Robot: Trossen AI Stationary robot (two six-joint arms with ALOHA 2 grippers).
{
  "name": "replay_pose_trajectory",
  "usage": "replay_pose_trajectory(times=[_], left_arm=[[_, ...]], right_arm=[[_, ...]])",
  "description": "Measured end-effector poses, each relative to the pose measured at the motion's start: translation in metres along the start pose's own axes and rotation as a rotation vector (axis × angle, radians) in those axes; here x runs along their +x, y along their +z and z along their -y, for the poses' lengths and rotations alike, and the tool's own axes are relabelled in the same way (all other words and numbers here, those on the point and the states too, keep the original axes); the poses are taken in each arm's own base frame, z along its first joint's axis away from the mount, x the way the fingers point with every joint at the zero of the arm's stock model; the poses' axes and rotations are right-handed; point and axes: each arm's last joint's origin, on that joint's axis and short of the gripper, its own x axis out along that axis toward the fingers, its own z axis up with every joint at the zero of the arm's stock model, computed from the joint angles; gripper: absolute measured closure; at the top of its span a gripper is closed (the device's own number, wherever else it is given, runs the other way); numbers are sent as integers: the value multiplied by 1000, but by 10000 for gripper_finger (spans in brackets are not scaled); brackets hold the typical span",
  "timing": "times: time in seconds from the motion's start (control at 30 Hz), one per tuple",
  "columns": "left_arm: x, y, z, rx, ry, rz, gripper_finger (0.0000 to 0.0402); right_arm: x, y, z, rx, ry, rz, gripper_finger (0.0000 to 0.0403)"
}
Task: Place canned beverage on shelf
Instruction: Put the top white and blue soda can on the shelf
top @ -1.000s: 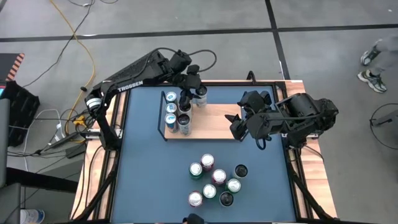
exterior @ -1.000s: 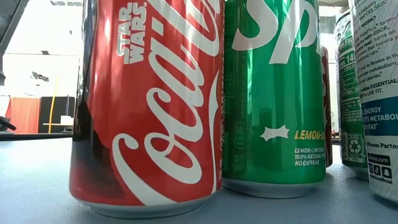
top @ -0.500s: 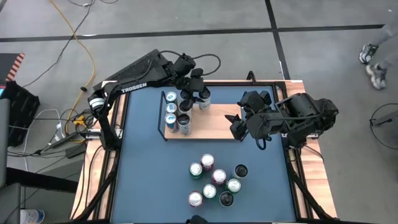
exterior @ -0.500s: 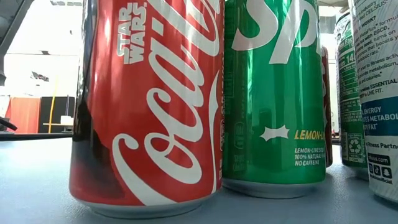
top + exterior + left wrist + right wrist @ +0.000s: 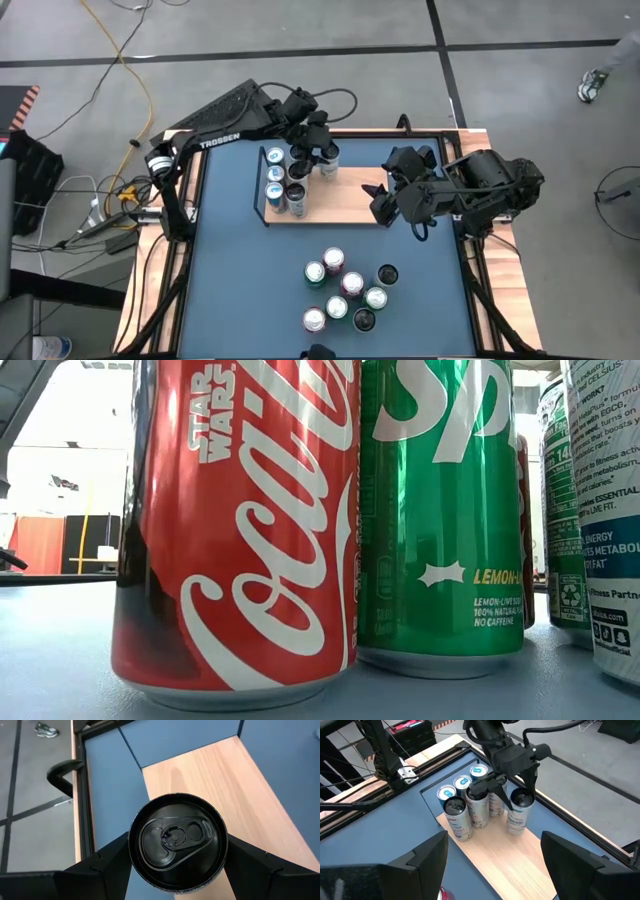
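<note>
The black-topped silver drinks can (image 5: 518, 812) stands on the light-wood wire-framed shelf (image 5: 520, 865) beside the silver can cluster (image 5: 470, 807), clamped between the left gripper (image 5: 506, 785) fingers. A skewed release could topple it into them. Only the left wrist view shows both fingers touching its sides. The right gripper (image 5: 385, 200) waits open over the shelf's far end.

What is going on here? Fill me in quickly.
The left gripper holds a black-topped can over the far edge of the wooden shelf, beside the six cans already standing at the shelf's left end. The right gripper waits open over the shelf's right end, holding nothing. Eight more cans stand grouped on the blue table nearer the front.
</note>
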Motion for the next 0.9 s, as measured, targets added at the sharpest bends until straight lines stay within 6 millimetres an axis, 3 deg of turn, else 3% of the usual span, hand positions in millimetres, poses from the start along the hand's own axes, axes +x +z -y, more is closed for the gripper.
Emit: replay_pose_trajectory(times=[0.7, 0.9], left_arm=[[9, -10, -6, -9, -23, -1, 156], [8, -11, -7, -29, -37, 4, 127]], right_arm=[[0, 0, 0, -26, 3, -4, 101], [0, 0, 0, -27, 4, -4, 101]])
